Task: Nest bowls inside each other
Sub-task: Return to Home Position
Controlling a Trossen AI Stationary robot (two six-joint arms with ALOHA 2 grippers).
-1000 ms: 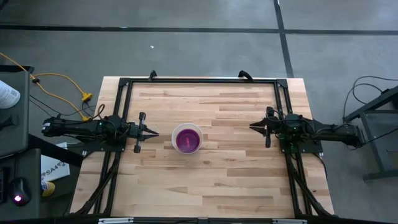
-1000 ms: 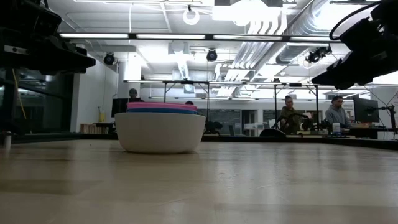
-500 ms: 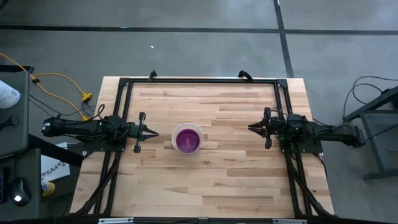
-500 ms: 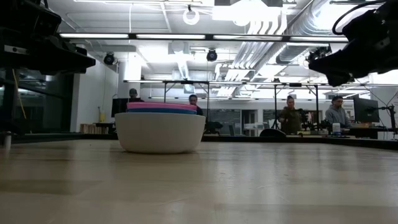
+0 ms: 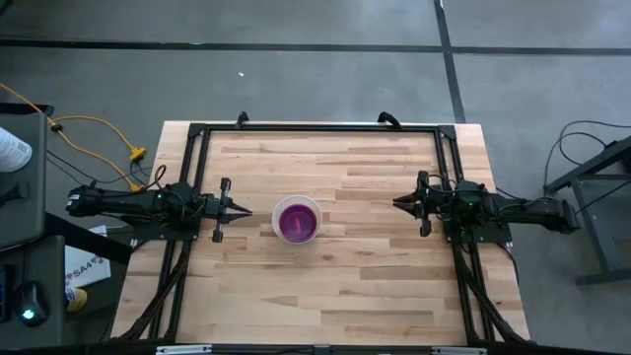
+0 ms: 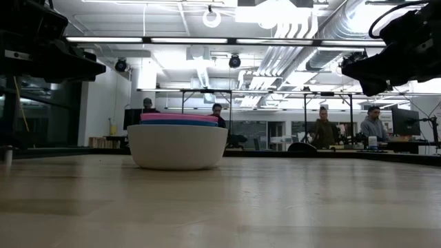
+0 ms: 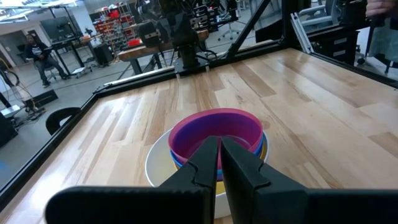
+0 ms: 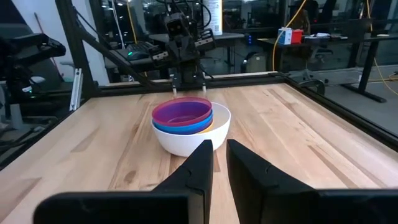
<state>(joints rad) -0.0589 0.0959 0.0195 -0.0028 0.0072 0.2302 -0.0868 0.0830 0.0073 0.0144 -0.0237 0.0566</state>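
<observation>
The bowls (image 5: 297, 219) stand nested in one stack at the middle of the table. The white bowl (image 6: 178, 146) is outermost, with its base on the wood. Yellow, blue and pink rims show inside it, and the purple bowl (image 7: 216, 132) is on top. My left gripper (image 5: 246, 211) hovers level just left of the stack, shut, and touches nothing (image 7: 221, 148). My right gripper (image 5: 395, 202) hovers level well to the right of the stack. Its fingers stand a narrow slit apart with nothing between them (image 8: 219, 148).
A black frame (image 5: 315, 126) runs along the table's far, left and right edges. Bare wood (image 5: 335, 286) lies all around the stack. In the low view, people (image 6: 375, 127) sit and stand in the room beyond the table.
My right gripper has tipped its fingers up from a downward slant to level, and it now shows a little higher in the low view. The bowls and my left gripper have stayed where they were.
</observation>
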